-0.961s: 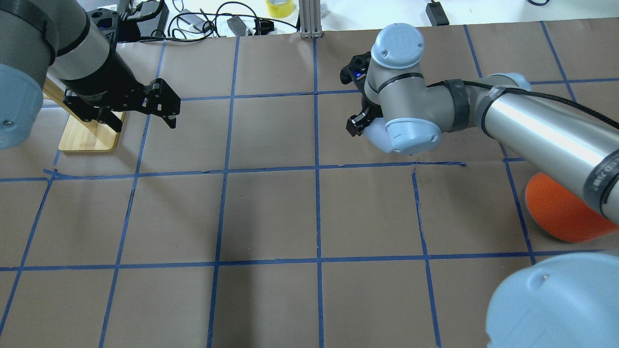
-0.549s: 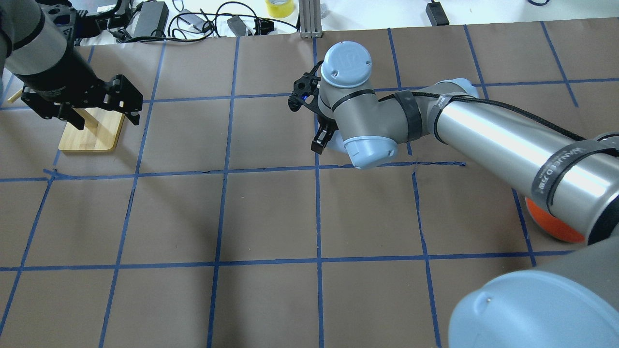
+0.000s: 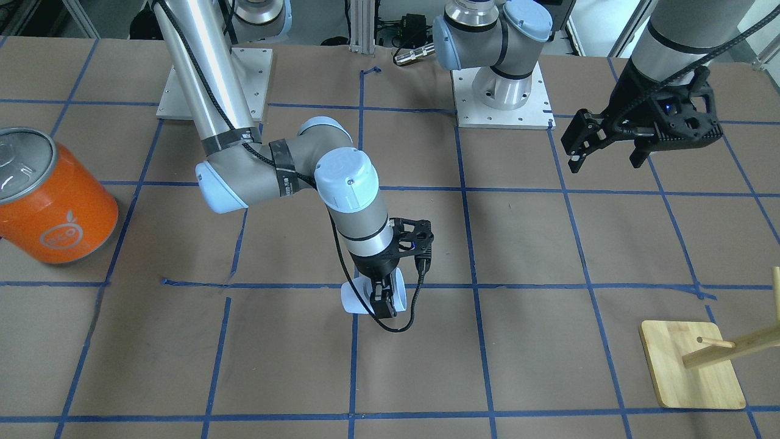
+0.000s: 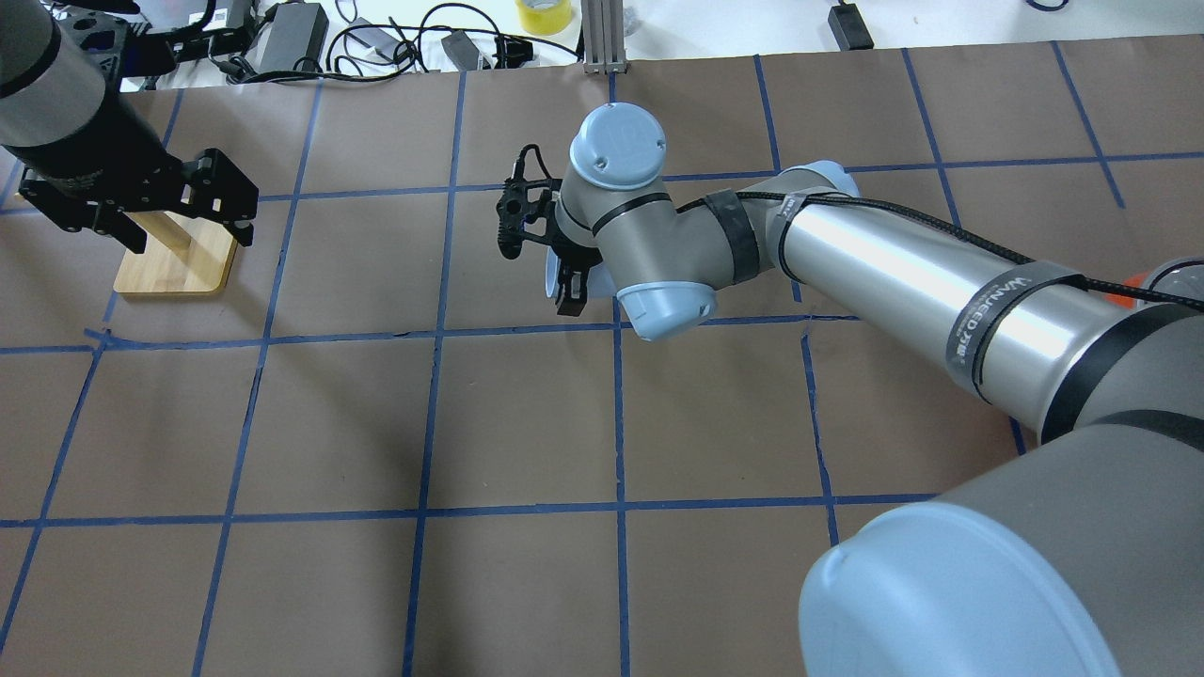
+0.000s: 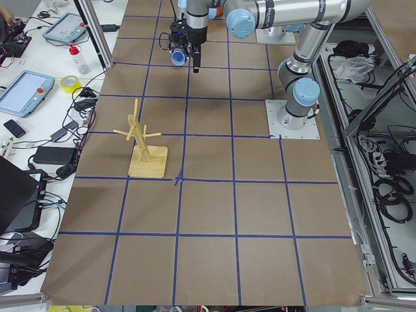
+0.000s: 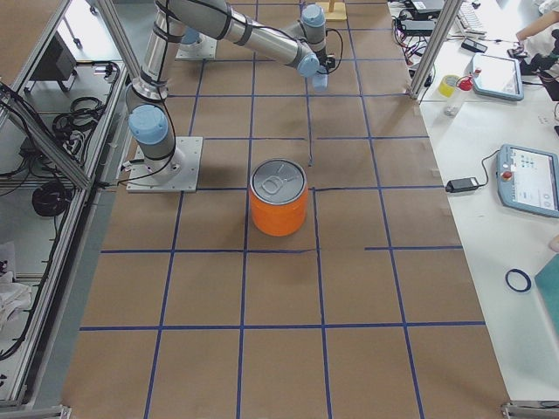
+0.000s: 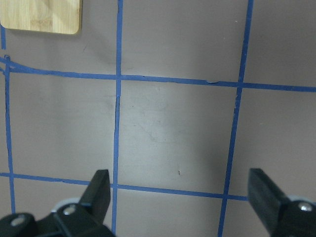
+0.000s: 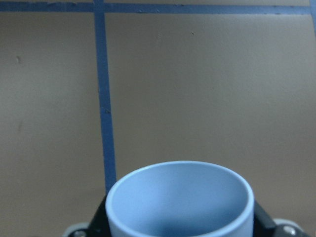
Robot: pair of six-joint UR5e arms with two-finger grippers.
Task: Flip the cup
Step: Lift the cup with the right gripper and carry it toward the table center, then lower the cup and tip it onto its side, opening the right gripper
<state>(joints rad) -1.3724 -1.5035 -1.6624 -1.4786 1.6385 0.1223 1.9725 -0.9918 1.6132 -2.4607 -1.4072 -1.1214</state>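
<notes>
The pale lavender-blue cup (image 3: 356,300) is held in my right gripper (image 3: 382,300), which is shut on it near the middle of the table. The cup is tipped on its side above the paper. The right wrist view shows its open mouth (image 8: 180,197) between the fingers. In the overhead view only a sliver of the cup (image 4: 550,273) shows beside the right gripper (image 4: 567,287). It also shows in the exterior left view (image 5: 176,57). My left gripper (image 4: 185,233) is open and empty, high over bare paper near the wooden rack. It also shows in the front view (image 3: 605,163) and the left wrist view (image 7: 180,195).
A big orange can (image 3: 55,201) with a silver lid stands at the table's right side, also in the exterior right view (image 6: 278,205). A wooden peg rack (image 3: 691,366) on a bamboo base (image 4: 174,265) stands far left. Blue tape lines grid the brown paper.
My right arm has swung leftward in the overhead view, carrying the cup across a grid square. My left gripper has pulled back to the left, towards the wooden rack.
</notes>
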